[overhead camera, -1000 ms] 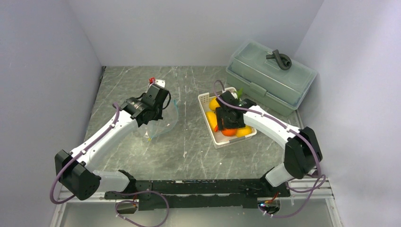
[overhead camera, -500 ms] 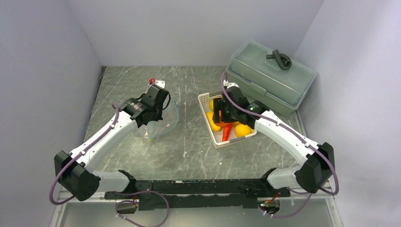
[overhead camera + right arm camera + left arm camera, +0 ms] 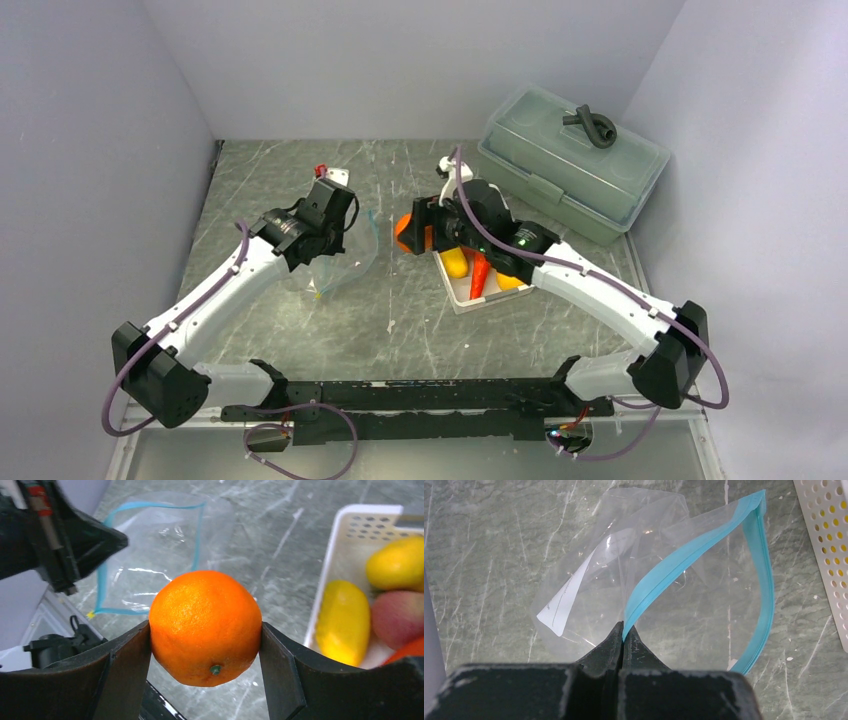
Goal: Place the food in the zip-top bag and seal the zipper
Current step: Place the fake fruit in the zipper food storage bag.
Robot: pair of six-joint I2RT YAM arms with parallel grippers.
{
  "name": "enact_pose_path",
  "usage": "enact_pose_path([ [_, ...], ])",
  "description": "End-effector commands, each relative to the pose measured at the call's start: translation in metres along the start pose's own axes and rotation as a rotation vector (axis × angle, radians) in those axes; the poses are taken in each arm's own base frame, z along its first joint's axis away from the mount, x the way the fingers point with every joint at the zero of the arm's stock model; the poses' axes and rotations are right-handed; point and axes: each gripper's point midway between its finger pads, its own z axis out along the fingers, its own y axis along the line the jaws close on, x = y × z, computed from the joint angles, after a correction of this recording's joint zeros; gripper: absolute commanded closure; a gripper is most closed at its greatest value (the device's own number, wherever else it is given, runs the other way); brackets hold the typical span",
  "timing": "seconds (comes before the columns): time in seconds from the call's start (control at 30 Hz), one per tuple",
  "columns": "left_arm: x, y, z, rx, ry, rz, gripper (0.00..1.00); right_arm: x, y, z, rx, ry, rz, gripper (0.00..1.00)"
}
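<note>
The clear zip-top bag [image 3: 659, 590] hangs from my left gripper with its mouth held open; its teal zipper [image 3: 674, 567] loops round. My left gripper [image 3: 624, 630] is shut on the zipper's near strip and also shows in the top view [image 3: 335, 225]. My right gripper [image 3: 205, 630] is shut on an orange [image 3: 205, 625] and holds it above the table between the bag [image 3: 345, 255] and the white basket [image 3: 455, 290]. The orange shows in the top view [image 3: 408, 233]. In the basket lie a lemon [image 3: 344, 620], another yellow fruit [image 3: 397, 562], a peach [image 3: 400, 617] and a carrot [image 3: 479, 273].
A grey-green lidded box [image 3: 570, 165] with a dark handle stands at the back right. Grey walls close the table on the left, back and right. A small red-and-white item [image 3: 322, 172] is part of the left gripper.
My right gripper has lifted the orange out of the basket and carried it left toward the bag. The left gripper has stayed on the zipper.
</note>
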Motion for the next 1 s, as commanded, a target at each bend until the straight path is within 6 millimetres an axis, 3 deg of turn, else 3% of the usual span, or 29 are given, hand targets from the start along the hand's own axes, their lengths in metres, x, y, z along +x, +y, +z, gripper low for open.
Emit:
enact_pose_path([
  [0.0, -0.011, -0.001, -0.008, 0.026, -0.051, -0.033, 1.0, -0.042, 0.039, 0.004, -0.116, -0.133, -0.018, 0.71],
  [0.53, -0.011, -0.004, -0.01, 0.05, -0.057, -0.043, 1.0, -0.038, 0.084, 0.044, -0.237, -0.107, -0.04, 0.71],
  [0.97, -0.013, -0.005, -0.012, 0.063, -0.064, -0.049, 1.0, -0.018, 0.085, 0.082, -0.217, -0.034, -0.025, 0.67],
])
